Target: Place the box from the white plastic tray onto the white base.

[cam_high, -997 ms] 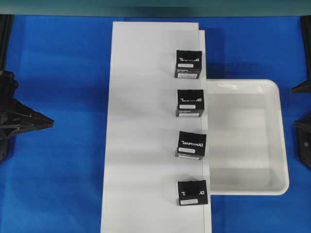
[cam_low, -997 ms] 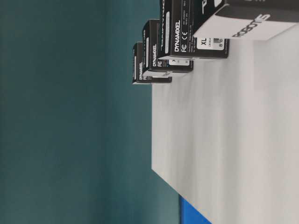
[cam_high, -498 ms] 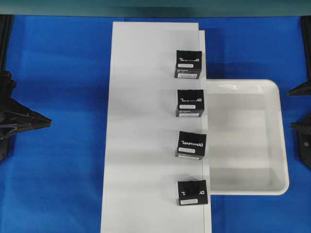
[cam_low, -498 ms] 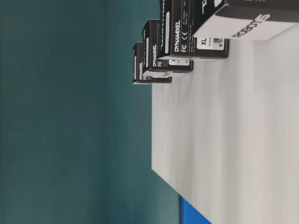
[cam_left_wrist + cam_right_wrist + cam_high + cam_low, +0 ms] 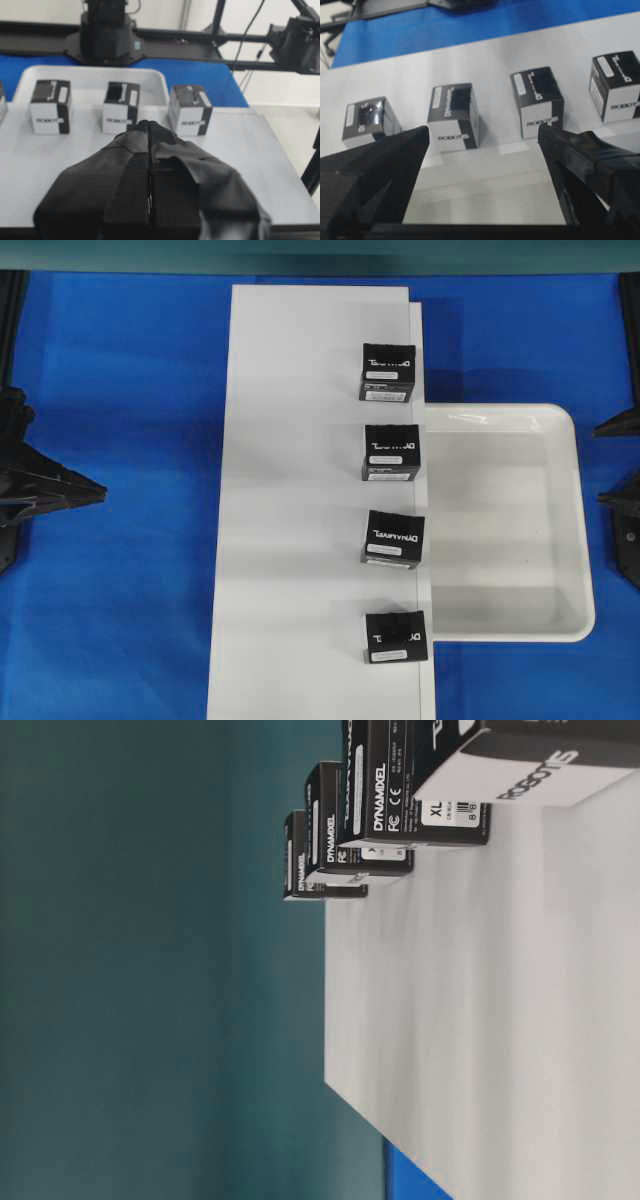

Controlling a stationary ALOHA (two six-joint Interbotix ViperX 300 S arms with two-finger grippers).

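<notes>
The box (image 5: 396, 636) already sits on the white base (image 5: 300, 540), the white plastic tray (image 5: 585, 540) bare, so the left gripper (image 5: 150, 125) rests with jaws together and the right gripper (image 5: 482, 137) with jaws apart.

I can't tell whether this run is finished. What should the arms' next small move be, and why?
Probably none beyond staying parked. The white plastic tray holds nothing, and all four boxes, including the box without big lettering, sit in a row on the white base. The left gripper is shut, the right gripper open and holding nothing, both away from the boxes.
</notes>
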